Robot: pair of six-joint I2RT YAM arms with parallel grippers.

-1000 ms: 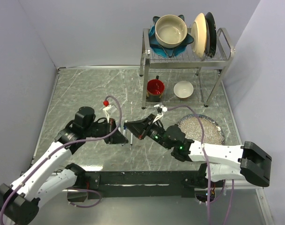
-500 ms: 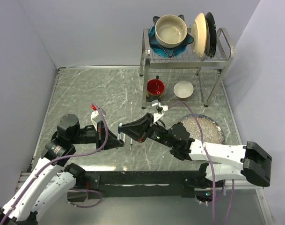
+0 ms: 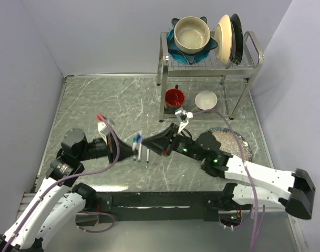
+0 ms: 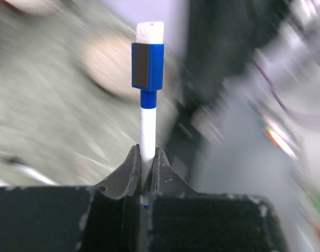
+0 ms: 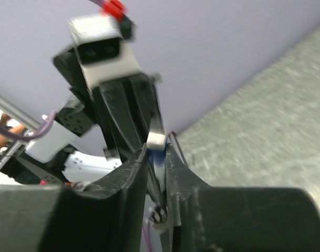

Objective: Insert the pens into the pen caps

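Blue plastic, square-sided with a dark panel on one face and a white stub end, the cap (image 4: 147, 65) sits on the tip of a slim, smooth white pen (image 4: 147, 126). The left gripper (image 4: 145, 157) is clamped on the pen's round barrel, its matte black fingers tight against it. The right gripper (image 5: 156, 157) flanks the cap with its tapered fingers; whether they press it or stand just off it cannot be told. Three other pens (image 3: 148, 156), thin pale sticks, lie on the grey veined surface (image 3: 96, 100) just beside the grippers.
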